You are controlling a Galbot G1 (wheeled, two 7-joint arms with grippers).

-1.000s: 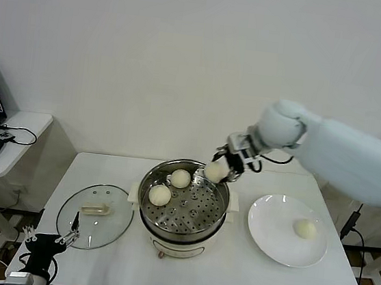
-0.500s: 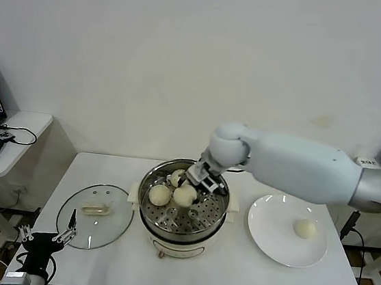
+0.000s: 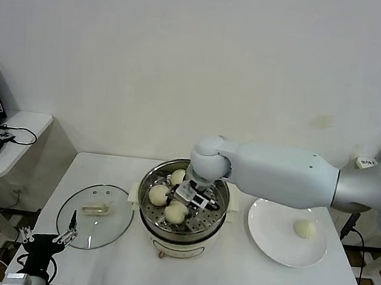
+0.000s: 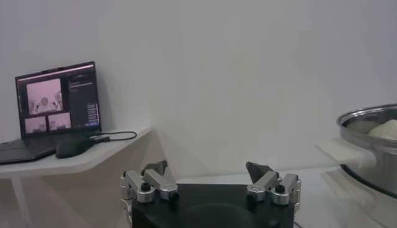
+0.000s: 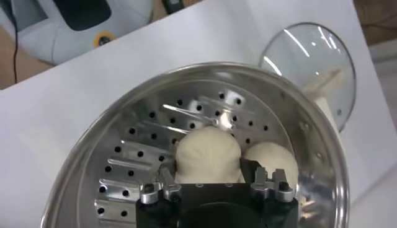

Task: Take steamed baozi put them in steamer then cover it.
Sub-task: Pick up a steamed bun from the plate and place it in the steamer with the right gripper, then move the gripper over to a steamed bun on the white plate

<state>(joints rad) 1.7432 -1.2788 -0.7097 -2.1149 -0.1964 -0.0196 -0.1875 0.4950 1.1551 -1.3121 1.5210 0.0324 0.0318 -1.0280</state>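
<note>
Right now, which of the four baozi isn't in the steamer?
The baozi lying alone on the white plate, right of the steamer. The other three sit on the perforated tray, the front one at the right gripper.

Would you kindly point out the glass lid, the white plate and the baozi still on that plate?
glass lid (image 3: 95,215), head view, on the clear pane near its handle.
white plate (image 3: 274,228), head view, on its bare surface.
baozi on the plate (image 3: 304,228), head view, on its top.
</note>
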